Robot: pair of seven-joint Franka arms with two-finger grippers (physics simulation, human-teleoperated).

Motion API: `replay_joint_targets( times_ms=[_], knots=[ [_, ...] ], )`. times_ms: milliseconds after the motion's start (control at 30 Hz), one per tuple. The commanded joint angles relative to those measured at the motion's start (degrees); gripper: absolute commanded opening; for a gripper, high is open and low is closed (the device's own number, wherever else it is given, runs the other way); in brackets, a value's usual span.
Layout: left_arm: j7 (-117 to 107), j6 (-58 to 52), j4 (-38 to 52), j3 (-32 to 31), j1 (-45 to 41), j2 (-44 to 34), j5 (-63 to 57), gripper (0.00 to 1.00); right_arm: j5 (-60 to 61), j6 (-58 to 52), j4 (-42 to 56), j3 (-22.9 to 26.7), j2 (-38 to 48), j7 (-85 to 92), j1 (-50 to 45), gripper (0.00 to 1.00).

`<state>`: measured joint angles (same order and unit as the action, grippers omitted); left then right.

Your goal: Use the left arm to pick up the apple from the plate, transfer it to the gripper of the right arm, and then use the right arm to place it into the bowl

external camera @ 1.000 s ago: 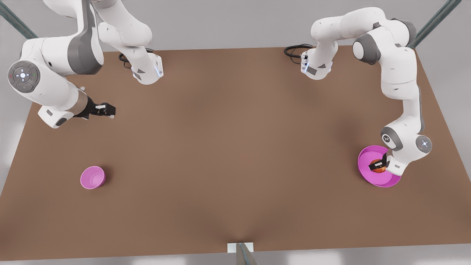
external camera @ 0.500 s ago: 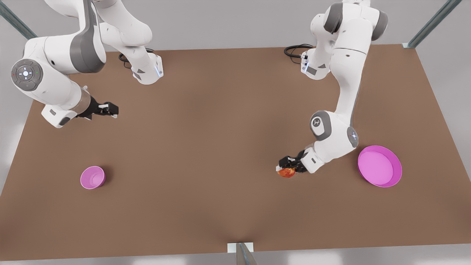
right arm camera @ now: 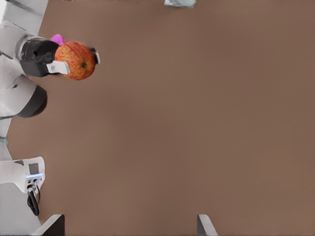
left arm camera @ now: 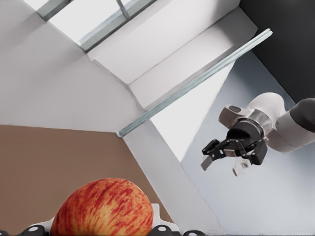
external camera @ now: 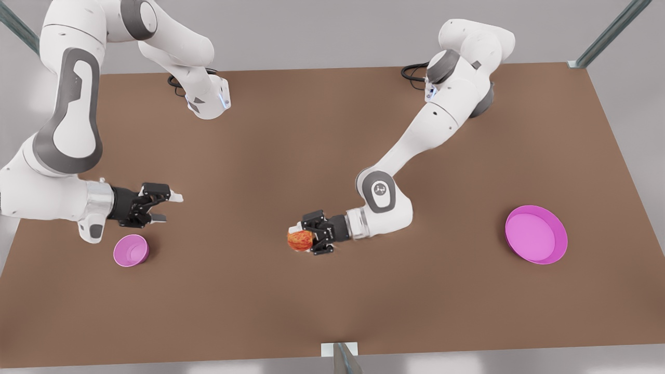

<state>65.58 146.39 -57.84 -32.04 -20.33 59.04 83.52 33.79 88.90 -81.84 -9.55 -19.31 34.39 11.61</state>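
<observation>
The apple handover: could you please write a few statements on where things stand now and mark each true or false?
1. The left end effector grips the apple. True.
2. The apple lies on the plate. False: the plate holds nothing.
3. The right end effector is open, near the bowl. True.
4. The two end effectors touch. False: bare table separates them.
5. The bowl holds the apple. False: the bowl has nothing in it.

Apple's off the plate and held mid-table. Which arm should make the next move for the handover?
The right arm, probably. The left claw is shut on the apple at mid-table, offering it toward the front view's left. The right claw is open and faces the apple across a wide gap, above the bowl, so it should close in.
</observation>
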Motion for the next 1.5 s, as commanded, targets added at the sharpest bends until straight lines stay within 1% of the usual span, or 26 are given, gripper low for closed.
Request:
replay_joint_targets(
  times_ms=[0, 33, 67, 133, 167, 233, 300, 467, 533, 633, 733, 767, 867, 1000, 1067, 1100, 1267, 1367, 1467],
  knots=[
    [62.38, 3.02, 0.19, -1.54, -1.46, 0.11, 1.91, 0.73, 3.48, 5.58, -0.08, -0.12, -0.64, 58.16, -0.28, 1.00],
    [63.97, 5.12, 0.19, -1.71, -2.60, 0.11, 2.00, 0.73, 3.65, 5.67, -0.25, -0.12, -1.08, 57.81, -0.54, 1.00],
    [63.97, 5.39, 0.19, -1.63, -2.96, 0.20, 2.17, 0.73, 6.64, 8.04, -2.18, -0.38, -1.43, 57.46, -0.54, 1.00],
    [64.06, 5.39, 0.19, -1.71, -3.49, 0.90, 2.35, 0.73, 12.00, 8.92, -3.76, -0.47, -2.92, 57.11, -0.72, 1.00],
    [64.06, 5.39, 0.19, -1.71, -3.49, 1.25, 2.52, 0.73, 14.20, 8.48, -7.45, -0.47, -2.84, 44.32, -0.28, 1.00],
    [63.97, 6.89, 0.27, -1.80, -3.84, 1.78, 2.61, 0.73, 18.77, 6.20, -10.88, -0.47, -2.75, 20.03, 0.34, 1.00],
    [63.97, 7.42, 0.27, -1.89, -4.10, 1.78, 2.61, 0.73, 24.22, 5.76, -14.14, -0.47, -1.78, 12.99, 0.78, 1.00],
    [63.71, 7.42, 0.27, -2.68, -3.66, 1.60, 2.70, 0.72, 29.57, 7.87, -16.77, -0.56, -2.31, 9.91, 0.34, 1.00],
    [63.45, 7.42, 0.27, -2.86, -3.22, 1.34, 3.05, 0.72, 33.45, 10.85, -18.97, -0.56, -2.66, 7.54, -1.86, 1.00],
    [62.30, 7.50, 1.42, -3.65, -3.31, 1.34, 3.14, 0.72, 35.38, 16.39, -18.71, -0.64, -5.21, 8.15, -5.73, 1.00],
    [62.30, 9.17, 2.56, -3.74, -4.45, 1.78, 3.49, 0.72, 37.40, 17.18, -18.45, -0.64, -6.26, 8.50, -6.43, 1.00],
    [62.30, 9.17, 2.56, -3.74, -4.45, 1.78, 3.49, 0.72, 37.85, 17.01, -18.62, -2.22, -6.09, 8.50, -5.81, 1.00],
    [62.30, 9.17, 2.56, -3.65, -4.45, 1.78, 3.49, 0.72, 40.83, 16.83, -19.85, -4.33, -5.03, 8.50, -5.46, 1.00],
    [62.30, 9.44, 2.56, -3.56, -4.54, 1.87, 3.40, 0.72, 41.62, 17.18, -20.47, -4.60, -4.95, 8.50, -5.90, 1.00],
    [62.30, 9.97, 2.56, -3.56, -4.63, 1.87, 3.49, 0.72, 43.90, 17.97, -20.47, -4.60, -5.12, 8.77, -6.34, 1.00],
    [62.22, 10.14, 2.56, -3.56, -4.63, 1.87, 3.49, 0.72, 44.88, 19.20, -20.47, -5.56, -5.12, 8.77, -6.43, 1.00],
    [62.22, 10.93, 2.56, -3.56, -5.07, 2.04, 3.49, 0.71, 45.05, 22.02, -18.71, -6.53, -5.91, 8.85, -6.78, 1.00],
    [62.22, 11.11, 2.56, -3.56, -5.33, 2.13, 3.49, 0.71, 48.74, 22.02, -18.62, -6.53, -6.00, 2.88, -6.61, 1.00],
    [62.22, 11.20, 2.56, -3.65, -5.33, 2.13, 3.49, 0.71, 51.47, 22.55, -18.62, -6.53, -6.35, -8.28, -6.43, 1.00]
  ],
)
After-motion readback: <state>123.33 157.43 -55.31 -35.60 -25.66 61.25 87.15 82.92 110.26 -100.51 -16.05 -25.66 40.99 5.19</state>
